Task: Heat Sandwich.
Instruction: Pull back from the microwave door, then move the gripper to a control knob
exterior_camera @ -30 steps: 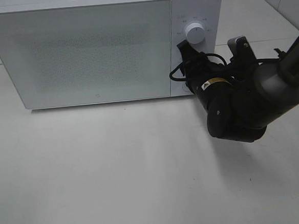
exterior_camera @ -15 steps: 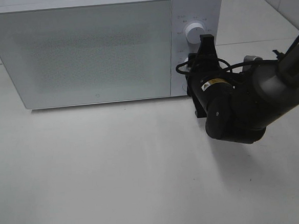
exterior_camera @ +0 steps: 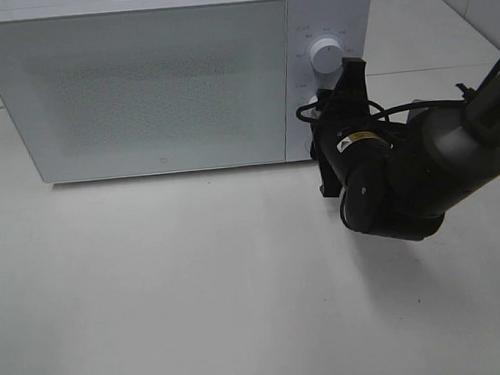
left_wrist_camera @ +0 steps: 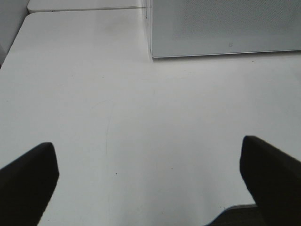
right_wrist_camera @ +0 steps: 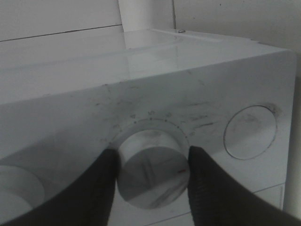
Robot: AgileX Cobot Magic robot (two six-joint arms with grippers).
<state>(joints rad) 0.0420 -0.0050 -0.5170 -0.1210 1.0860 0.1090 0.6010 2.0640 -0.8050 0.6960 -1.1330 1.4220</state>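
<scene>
**Exterior high view.** A white microwave (exterior_camera: 157, 82) stands at the far side of a white table (exterior_camera: 197, 286), its door (exterior_camera: 140, 88) shut and its frosted front hiding the inside. The dark right arm (exterior_camera: 421, 175) reaches in from the right to the control panel. The right pincer (exterior_camera: 336, 91) sits against the panel just below the upper dial (exterior_camera: 325, 55), which is uncovered. The left pincer is outside this view.

**Left wrist view.** The left pincer (left_wrist_camera: 146, 143) hangs over bare table with its 2 dark fingers (left_wrist_camera: 28, 179) spread wide apart and nothing between them. A lower corner of the microwave lies well ahead of it.

**Right wrist view.** The right pincer is closed partway on the lower dial (right_wrist_camera: 153, 176). 1 ribbed finger (right_wrist_camera: 106, 183) touches each side of the dial's round body. A round button (right_wrist_camera: 249, 132) is set flush in the panel on 1 side of the dial, and part of a second dial shows on the other side.

**Sandwich.** It shows in none of the 3 views, so where it lies cannot be told.
</scene>
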